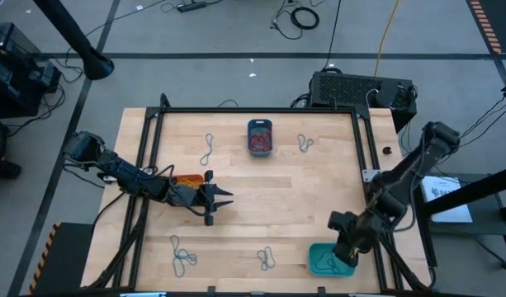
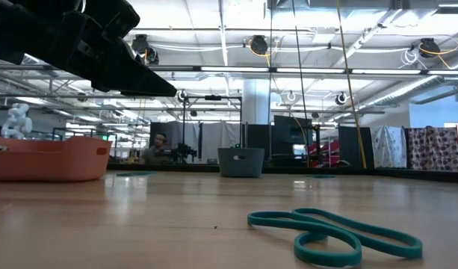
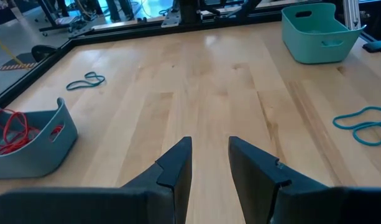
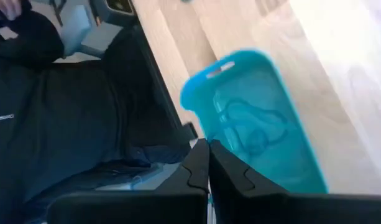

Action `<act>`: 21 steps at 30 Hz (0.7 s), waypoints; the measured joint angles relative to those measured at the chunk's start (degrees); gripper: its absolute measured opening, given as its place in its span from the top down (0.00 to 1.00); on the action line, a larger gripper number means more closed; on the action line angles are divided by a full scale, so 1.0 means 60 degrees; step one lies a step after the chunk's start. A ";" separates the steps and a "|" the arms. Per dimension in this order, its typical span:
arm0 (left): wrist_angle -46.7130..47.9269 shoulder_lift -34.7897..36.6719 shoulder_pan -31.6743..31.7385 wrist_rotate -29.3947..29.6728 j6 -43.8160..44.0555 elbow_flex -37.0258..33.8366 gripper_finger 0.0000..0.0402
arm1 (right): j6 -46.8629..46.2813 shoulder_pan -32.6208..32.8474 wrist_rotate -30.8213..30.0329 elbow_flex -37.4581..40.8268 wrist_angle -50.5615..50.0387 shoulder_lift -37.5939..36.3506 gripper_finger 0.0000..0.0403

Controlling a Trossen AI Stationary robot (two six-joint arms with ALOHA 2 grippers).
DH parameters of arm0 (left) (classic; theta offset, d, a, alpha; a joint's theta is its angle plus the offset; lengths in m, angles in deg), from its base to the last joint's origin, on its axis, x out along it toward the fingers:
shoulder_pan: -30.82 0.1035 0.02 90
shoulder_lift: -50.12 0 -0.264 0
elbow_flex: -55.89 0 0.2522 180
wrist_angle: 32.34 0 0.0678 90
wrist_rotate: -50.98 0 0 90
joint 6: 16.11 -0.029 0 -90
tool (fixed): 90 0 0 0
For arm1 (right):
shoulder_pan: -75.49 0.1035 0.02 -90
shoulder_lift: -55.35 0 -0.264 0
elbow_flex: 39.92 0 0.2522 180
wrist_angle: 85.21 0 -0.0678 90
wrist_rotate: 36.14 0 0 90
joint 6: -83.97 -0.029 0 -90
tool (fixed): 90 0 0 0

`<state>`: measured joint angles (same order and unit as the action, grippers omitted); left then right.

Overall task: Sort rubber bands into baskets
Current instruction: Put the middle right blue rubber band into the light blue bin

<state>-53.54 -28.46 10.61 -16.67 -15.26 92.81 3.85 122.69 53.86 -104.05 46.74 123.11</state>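
My right gripper is shut with nothing between its fingers. It hangs over the turquoise basket at the table's near right, where a teal rubber band lies on the basket's floor. My left gripper stands open above bare wood at the table's left, next to the orange basket. The dark teal-blue basket at the far middle holds red rubber bands. Loose teal bands lie flat on the table.
A black frame rail runs around the wooden table top. A black box stands beyond the far right corner. The middle of the table between the baskets is bare wood.
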 joint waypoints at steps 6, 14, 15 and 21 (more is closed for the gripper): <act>0.0000 -0.0001 0.0000 0.0000 0.0033 0.0000 0.72 | -0.0729 0.0631 -0.0397 0.0000 0.0140 0.0591 1.00; -0.0004 -0.0002 0.0000 0.0000 0.0036 0.0000 0.72 | -0.0255 0.0760 -0.0448 0.0000 0.0118 0.1617 1.00; -0.0004 -0.0002 0.0000 0.0000 0.0036 0.0000 0.72 | -0.0141 0.0759 -0.0448 0.0000 0.0106 0.1723 1.00; -0.0007 -0.0002 0.0000 0.0000 0.0036 0.0000 0.72 | -0.0298 0.0761 -0.0450 0.0000 -0.0809 0.2057 1.00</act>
<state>-53.58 -28.47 10.61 -16.67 -15.05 92.81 2.06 127.25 51.16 -104.05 41.88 135.45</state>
